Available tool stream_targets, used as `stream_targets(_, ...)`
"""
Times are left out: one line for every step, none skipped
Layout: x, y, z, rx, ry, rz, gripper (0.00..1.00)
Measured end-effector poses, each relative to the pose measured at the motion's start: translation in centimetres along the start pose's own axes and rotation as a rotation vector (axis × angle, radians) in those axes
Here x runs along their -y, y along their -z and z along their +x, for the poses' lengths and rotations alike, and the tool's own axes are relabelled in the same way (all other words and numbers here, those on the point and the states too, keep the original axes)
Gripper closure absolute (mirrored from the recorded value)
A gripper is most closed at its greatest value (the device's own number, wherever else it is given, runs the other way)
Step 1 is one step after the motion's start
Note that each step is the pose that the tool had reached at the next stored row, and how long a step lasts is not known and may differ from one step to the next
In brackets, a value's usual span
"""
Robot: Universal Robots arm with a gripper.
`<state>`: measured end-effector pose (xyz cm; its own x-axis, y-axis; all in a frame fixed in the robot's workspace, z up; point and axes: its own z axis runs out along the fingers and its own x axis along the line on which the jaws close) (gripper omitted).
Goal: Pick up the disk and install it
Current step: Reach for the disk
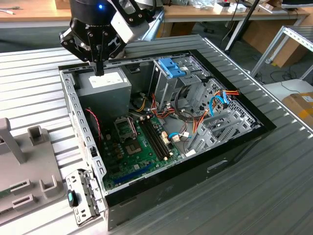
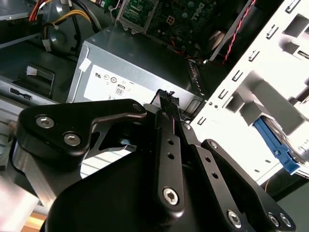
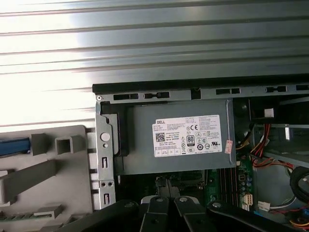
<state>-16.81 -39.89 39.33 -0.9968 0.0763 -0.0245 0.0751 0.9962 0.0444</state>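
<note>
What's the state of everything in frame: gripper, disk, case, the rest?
case: lying flat, side open, insides exposed.
power supply: mounted in a case corner.
gripper: shut, empty, above the power supply.
disk: sitting in the grey fixture beside the case, not gripped.

Tool (image 1: 99,70) close above power supply (image 1: 108,90), chassis wall (image 1: 73,105) beside; cables (image 1: 218,102) around drive cage (image 1: 215,120), open room over motherboard (image 1: 142,147).
</note>
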Motion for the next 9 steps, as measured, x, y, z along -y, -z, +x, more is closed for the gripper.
stream_targets(0.02, 0.01, 0.25, 0.0, 0.0, 0.0, 0.89)
stream_targets(0.03, 0.01, 0.4, -0.0001, 0.0, 0.0, 0.89)
stream_targets(0.04, 0.02, 0.57, 0.0, 0.0, 0.0001, 0.89)
stream_targets(0.04, 0.01, 0.65, 0.0, 0.0, 0.0, 0.89)
stream_targets(0.05, 0.02, 0.65, -0.0001, 0.0, 0.0, 0.89)
stream_targets(0.05, 0.02, 0.66, -0.0001, 0.0, 0.0, 0.89)
stream_targets(0.05, 0.02, 0.68, 0.0, 0.0, 0.0, 0.89)
stream_targets(0.06, 0.02, 0.76, -0.0001, 0.0, 0.0, 0.89)
stream_targets(0.06, 0.02, 0.77, 0.0, 0.0, 0.0, 0.89)
